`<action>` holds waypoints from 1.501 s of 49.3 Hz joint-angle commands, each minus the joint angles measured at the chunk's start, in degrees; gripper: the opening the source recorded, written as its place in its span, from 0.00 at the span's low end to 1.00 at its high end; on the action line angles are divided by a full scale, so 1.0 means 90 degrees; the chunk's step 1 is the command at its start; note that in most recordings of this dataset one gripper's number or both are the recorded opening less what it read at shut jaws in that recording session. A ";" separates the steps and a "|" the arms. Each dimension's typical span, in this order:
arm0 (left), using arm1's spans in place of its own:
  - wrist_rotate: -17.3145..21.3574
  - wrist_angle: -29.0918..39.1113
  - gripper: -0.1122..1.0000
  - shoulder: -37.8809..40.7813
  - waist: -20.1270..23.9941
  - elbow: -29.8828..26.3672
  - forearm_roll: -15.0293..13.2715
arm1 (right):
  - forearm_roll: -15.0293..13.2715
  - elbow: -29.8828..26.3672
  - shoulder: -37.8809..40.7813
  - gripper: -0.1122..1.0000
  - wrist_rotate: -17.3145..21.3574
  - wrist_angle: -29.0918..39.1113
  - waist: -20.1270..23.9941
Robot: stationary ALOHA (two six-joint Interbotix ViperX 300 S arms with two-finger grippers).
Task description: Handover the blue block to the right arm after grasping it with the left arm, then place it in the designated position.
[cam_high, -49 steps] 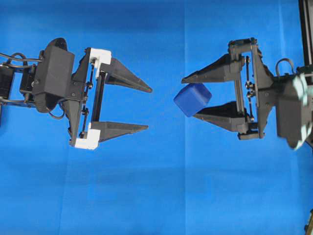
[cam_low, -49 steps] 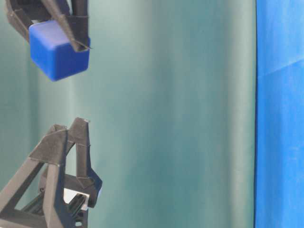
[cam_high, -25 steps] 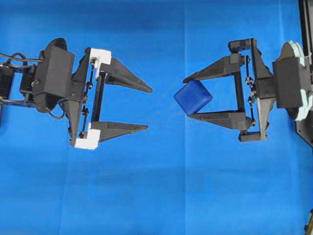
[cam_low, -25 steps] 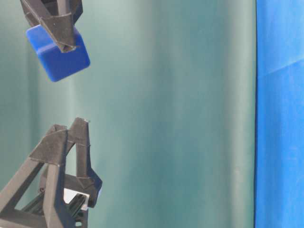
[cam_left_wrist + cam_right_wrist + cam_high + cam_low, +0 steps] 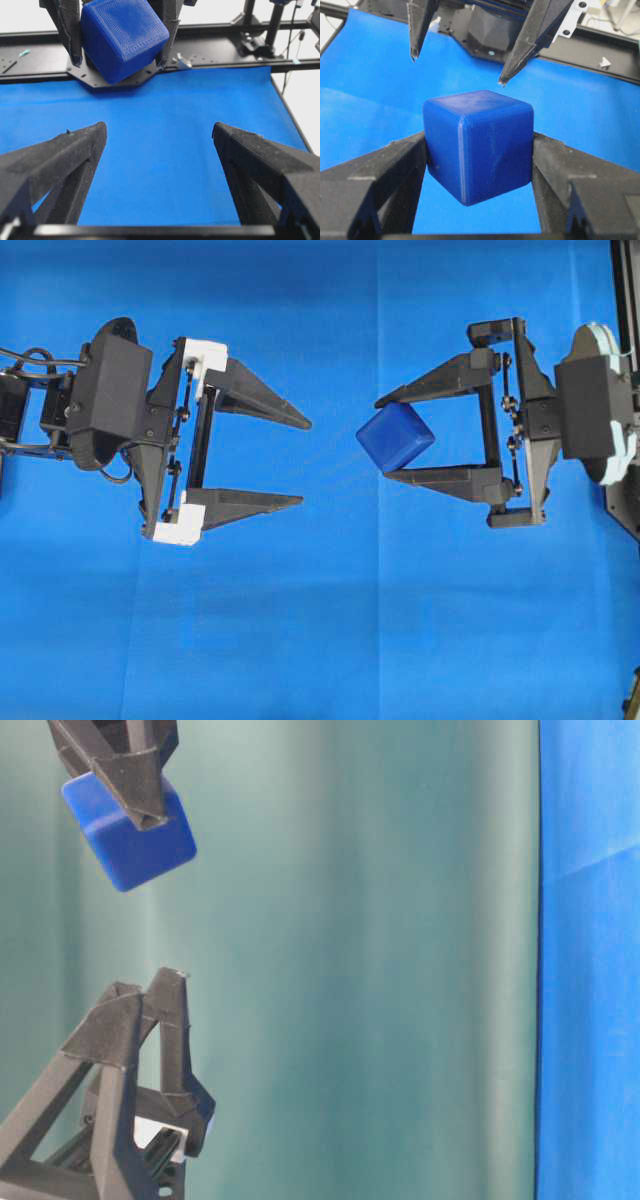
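Right gripper (image 5: 382,438) jaws pinching the blue block (image 5: 395,439) by two opposite edges, held tilted above the blue cloth (image 5: 320,620); left gripper (image 5: 305,463) jaws spread wide, empty, facing the block with clear cloth between; black frame rail (image 5: 210,47) beyond the cloth's far edge

1. A robotics lab bench: a blue cloth (image 5: 330,640) covers the counter.
2. A black perforated metal frame (image 5: 210,47) with loose cables borders it.
3. Behind hangs what is probably a teal curtain (image 5: 360,970).
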 commanded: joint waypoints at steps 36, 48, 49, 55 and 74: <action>0.0010 -0.0029 0.92 -0.0127 -0.0010 -0.0088 -0.0010 | 0.0020 -0.0088 -0.0078 0.57 0.0020 -0.0010 0.0010; 0.0000 -0.0029 0.92 -0.0127 -0.0010 -0.0098 -0.0010 | 0.0020 -0.0078 -0.0078 0.57 0.0029 0.0049 0.0020; 0.0000 -0.0029 0.92 -0.0127 -0.0010 -0.0098 -0.0010 | 0.0020 -0.0078 -0.0078 0.57 0.0029 0.0049 0.0020; 0.0000 -0.0029 0.92 -0.0127 -0.0010 -0.0098 -0.0010 | 0.0020 -0.0078 -0.0078 0.57 0.0029 0.0098 0.0010; 0.0000 -0.0029 0.92 -0.0127 -0.0010 -0.0098 -0.0010 | 0.0088 -0.0059 -0.0078 0.57 0.0098 0.0674 0.0156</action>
